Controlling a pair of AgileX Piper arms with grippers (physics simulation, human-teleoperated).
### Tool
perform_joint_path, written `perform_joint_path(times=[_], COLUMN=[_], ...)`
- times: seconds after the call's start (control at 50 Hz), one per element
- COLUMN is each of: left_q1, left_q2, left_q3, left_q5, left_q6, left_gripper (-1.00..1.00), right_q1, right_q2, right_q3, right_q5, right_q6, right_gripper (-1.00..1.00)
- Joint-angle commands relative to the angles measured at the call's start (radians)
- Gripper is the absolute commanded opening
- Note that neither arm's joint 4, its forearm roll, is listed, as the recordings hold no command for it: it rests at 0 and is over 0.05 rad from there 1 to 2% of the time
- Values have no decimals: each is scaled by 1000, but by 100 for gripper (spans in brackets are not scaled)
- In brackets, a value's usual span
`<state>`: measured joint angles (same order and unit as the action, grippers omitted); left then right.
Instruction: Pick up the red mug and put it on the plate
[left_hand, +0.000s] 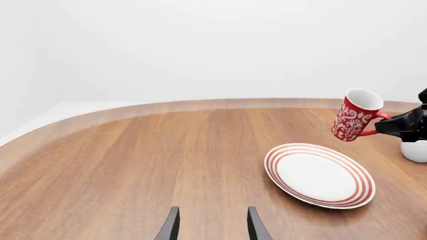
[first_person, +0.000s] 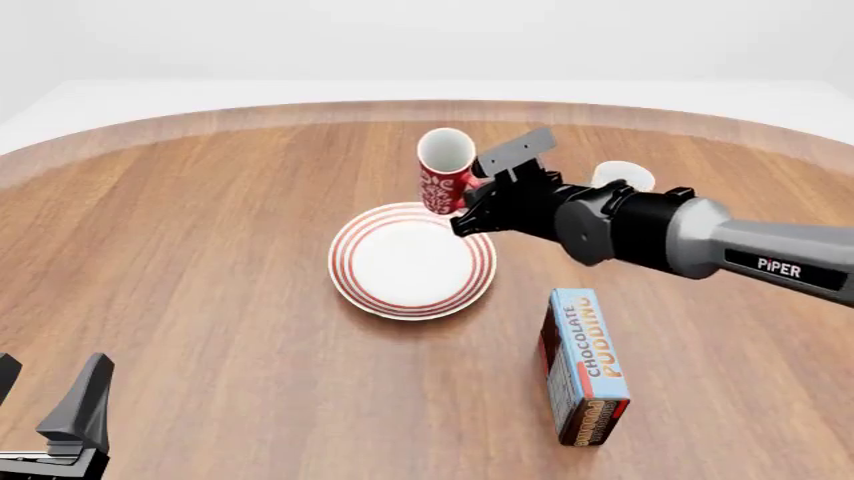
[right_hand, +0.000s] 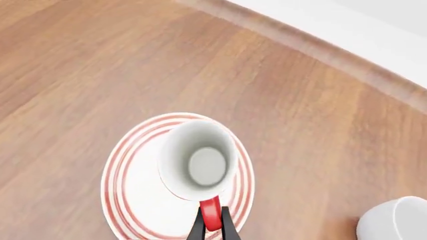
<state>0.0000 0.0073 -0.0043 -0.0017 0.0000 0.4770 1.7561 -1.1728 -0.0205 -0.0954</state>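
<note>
Red mug (first_person: 445, 170) held above the plate (first_person: 411, 259)

Right gripper (right_hand: 212, 231) pinches its handle, mug tilted, seemingly clear of the plate; left gripper (left_hand: 212, 225) hangs spread, holding nothing.

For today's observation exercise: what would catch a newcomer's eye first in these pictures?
The red mug, held tilted in the air by its handle in the right end effector, above the far edge of the plate. Next, the pudding box standing nearer, to the plate's right.
</note>
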Motion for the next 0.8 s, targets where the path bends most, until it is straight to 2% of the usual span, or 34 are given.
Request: perform_joint_path(times=[0.02,0.8], left_q1=[0,0], left_q2=[0,0], left_q3=[0,0], left_q5=[0,0], left_q6=[0,0], left_gripper=[100,100], right_q1=[3,49], right_q2=[51,181], right_q3=[-47,-77], right_q5=[-8,-60], right_q6=[18,68], right_gripper=[-100,-100])
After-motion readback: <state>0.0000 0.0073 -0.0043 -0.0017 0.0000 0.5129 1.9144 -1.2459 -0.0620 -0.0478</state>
